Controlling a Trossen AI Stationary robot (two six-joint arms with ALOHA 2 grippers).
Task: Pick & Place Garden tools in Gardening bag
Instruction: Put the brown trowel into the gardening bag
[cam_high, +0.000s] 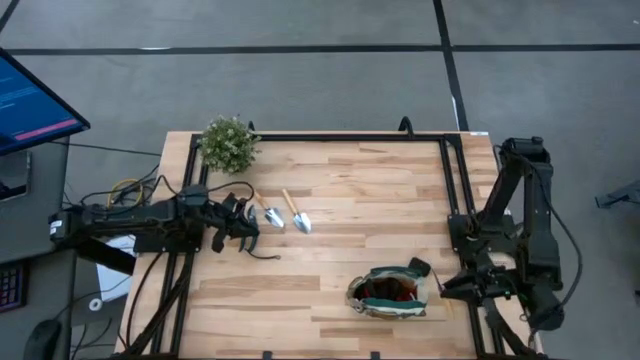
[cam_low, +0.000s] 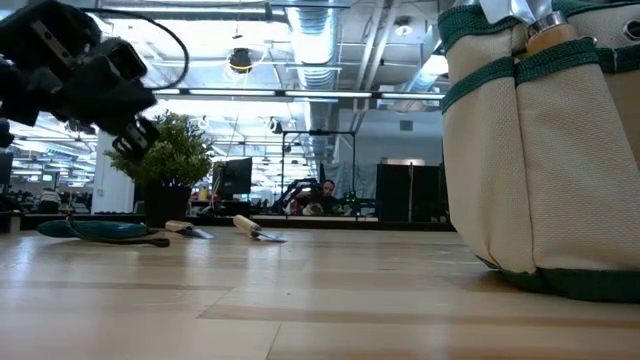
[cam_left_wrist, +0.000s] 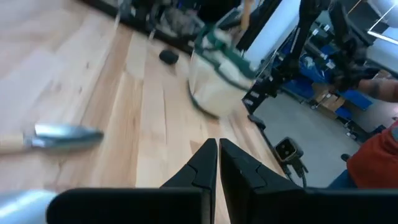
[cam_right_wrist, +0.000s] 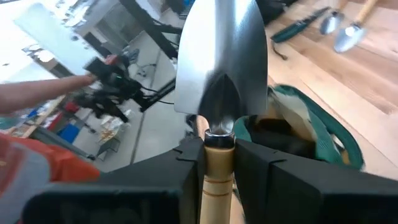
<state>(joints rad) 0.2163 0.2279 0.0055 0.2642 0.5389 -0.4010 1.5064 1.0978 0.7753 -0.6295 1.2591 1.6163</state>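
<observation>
Pale wooden planks (cam_high: 350, 190) leave broad open room around the gardening bag (cam_high: 388, 293), which stands near one table edge. Right gripper (cam_right_wrist: 217, 152) is clamped on a trowel (cam_right_wrist: 221, 59) by its smooth wooden handle, just beside the bag's mouth: stiff, light, likely slippery. Left gripper (cam_left_wrist: 217, 163), fingers pressed together and holding nothing, hovers well apart from the bag beside two more trowels (cam_high: 285, 213) and the shears (cam_low: 100, 230)

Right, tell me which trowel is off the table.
The trowel clamped by its wooden handle in the right gripper, blade up, beside the gardening bag. The other two trowels lie flat on the table.
</observation>
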